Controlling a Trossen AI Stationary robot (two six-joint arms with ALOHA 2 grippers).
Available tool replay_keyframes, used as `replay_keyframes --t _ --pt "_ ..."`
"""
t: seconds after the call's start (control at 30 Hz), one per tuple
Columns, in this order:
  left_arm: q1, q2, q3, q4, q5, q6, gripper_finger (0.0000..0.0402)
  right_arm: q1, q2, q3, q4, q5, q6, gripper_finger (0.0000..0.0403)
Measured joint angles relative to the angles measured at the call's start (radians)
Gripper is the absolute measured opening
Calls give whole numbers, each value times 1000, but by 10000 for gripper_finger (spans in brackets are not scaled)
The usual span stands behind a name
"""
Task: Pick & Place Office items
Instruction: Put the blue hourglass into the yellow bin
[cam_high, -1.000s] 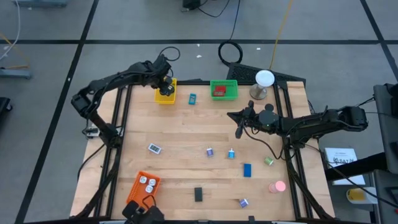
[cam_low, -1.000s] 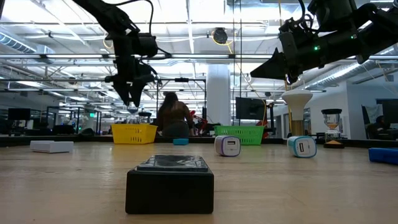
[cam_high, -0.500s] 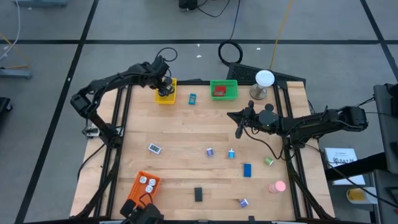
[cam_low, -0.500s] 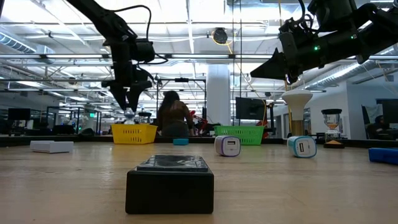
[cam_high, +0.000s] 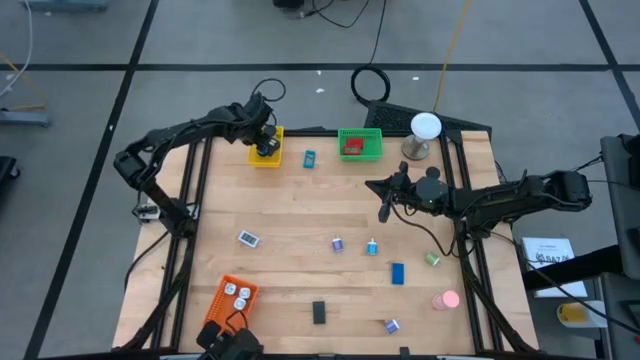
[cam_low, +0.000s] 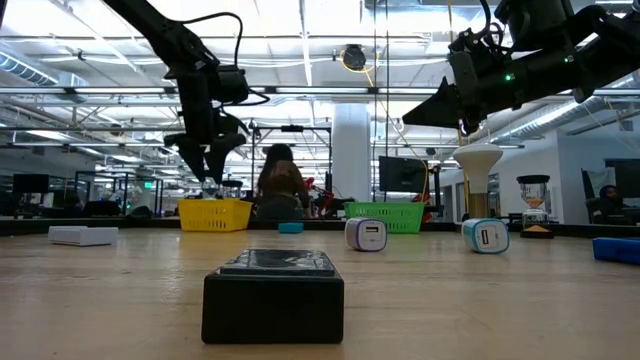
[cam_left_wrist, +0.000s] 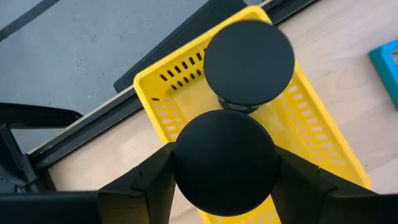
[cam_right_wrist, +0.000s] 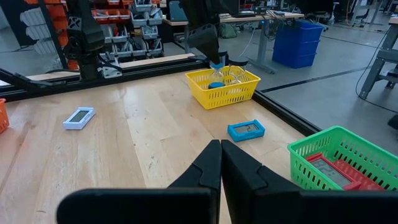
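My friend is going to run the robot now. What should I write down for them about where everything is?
Left end effector: over the yellow basket, holding a black disc; a second black disc lies in the basket.
Right end effector: shut, empty, hanging above the table's right middle.
Done: a red item in the green basket; white pieces in the orange basket.
Left on the table: cyan piece between the yellow and green baskets, white piece, purple USB charger, cyan USB charger, blue block, green clip, pink round piece, black block, another purple USB charger.
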Motion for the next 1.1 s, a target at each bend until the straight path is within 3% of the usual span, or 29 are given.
replay_keyframes --t 0.2,0.4,0.7,0.87,1.1 --pt "1 0 -4 -7 0 -3 233 0 0 0 0 0 0 2" --pt "1 0 -4 0 18 -2 211 0 0 0 0 0 2 2" --pt "1 0 -4 0 18 -3 236 0 0 0 0 0 2 2" --pt "1 0 -4 1 19 1 211 0 0 0 0 0 2 2" --pt "1 0 -4 -2 20 1 227 0 0 0 0 0 2 2"
